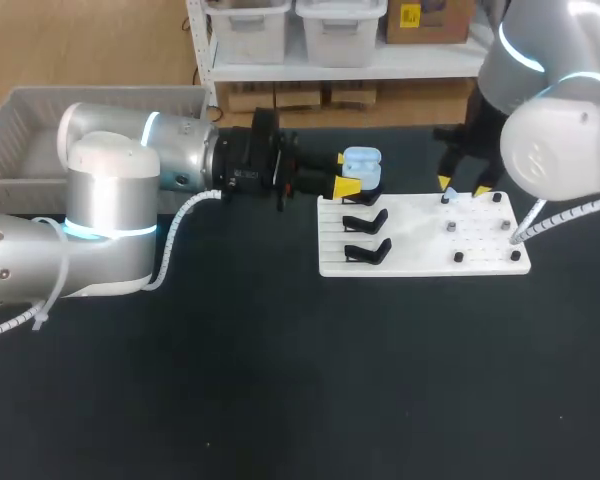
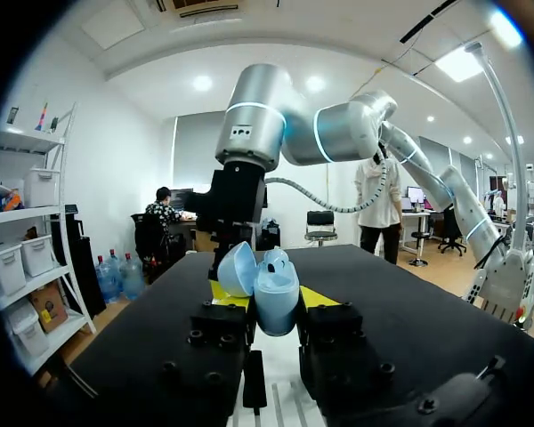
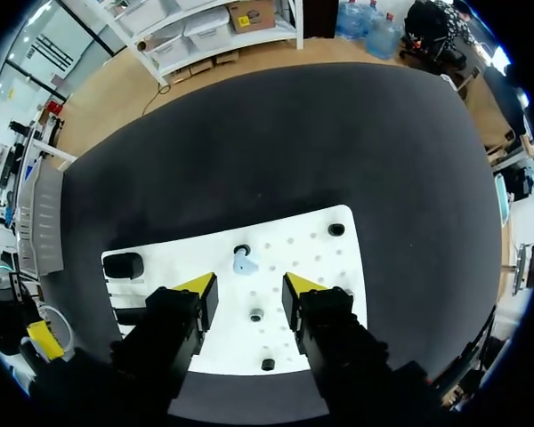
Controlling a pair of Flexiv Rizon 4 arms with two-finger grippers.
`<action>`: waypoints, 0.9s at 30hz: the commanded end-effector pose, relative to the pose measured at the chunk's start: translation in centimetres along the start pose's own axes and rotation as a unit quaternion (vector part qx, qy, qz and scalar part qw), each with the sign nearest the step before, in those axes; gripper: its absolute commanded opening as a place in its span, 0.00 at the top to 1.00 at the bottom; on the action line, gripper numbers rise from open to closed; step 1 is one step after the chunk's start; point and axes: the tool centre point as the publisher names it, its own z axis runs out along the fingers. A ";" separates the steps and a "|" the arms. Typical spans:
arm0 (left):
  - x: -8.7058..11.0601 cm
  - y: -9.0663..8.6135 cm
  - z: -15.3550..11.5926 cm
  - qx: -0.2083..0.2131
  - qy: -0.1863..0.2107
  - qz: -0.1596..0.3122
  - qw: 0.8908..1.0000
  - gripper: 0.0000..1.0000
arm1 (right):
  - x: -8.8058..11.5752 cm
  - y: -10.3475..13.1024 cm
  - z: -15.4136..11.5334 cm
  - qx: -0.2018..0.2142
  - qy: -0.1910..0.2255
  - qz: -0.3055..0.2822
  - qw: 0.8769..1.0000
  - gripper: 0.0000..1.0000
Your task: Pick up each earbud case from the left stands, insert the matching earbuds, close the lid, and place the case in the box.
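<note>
Light-blue glossy earbud case (image 2: 276,298) is clamped between the yellow-tipped fingers of the left gripper (image 2: 265,301), one finger on each side, with the lid flipped open and leaning off to one side.

Head view: the left arm comes in level from the left. It holds the case at the far-left corner of the white rectangular pegboard (image 1: 410,240), at the rearmost stand spot. Cannot tell whether the case touches a stand underneath. Two black angled case stands (image 1: 366,220) sit along the board's left edge, one behind the other, just on the near side of the held case.

The right gripper (image 3: 249,286) points straight down over the right half of the board. Its fingers are partly open with nothing between them. A small light-blue earbud (image 3: 244,262) lies on the board just ahead of the gap between the fingers, right beside a small black peg hole, and touches neither finger. A few more small black pegs (image 3: 336,229) are dotted across that half of the board, well apart from each other.

The board lies flat on the black matte surface (image 1: 280,380), right of centre. A grey plastic box (image 1: 20,120) sits at the far-left edge, behind the left arm's elbow and well apart from the board.
</note>
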 end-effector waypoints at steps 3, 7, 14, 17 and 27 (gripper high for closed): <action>0.1 -0.1 0.0 -0.003 -0.001 0.001 1.000 1.00 | -0.1 0.5 0.4 -0.006 0.007 -0.005 1.000 0.54; 0.1 -0.1 0.0 -0.003 -0.001 0.001 1.000 1.00 | 0.1 0.7 0.9 -0.008 0.012 -0.007 1.000 0.55; 0.1 -0.1 0.0 -0.003 -0.001 0.001 1.000 1.00 | 0.0 0.6 1.4 -0.013 0.017 0.002 1.000 0.58; 0.1 -0.1 0.0 -0.003 -0.001 0.001 1.000 1.00 | 0.0 0.5 1.7 -0.015 0.021 0.008 1.000 0.60; 0.1 -0.1 0.0 -0.003 -0.001 0.001 1.000 1.00 | -0.2 0.5 2.0 -0.018 0.021 0.017 0.999 0.64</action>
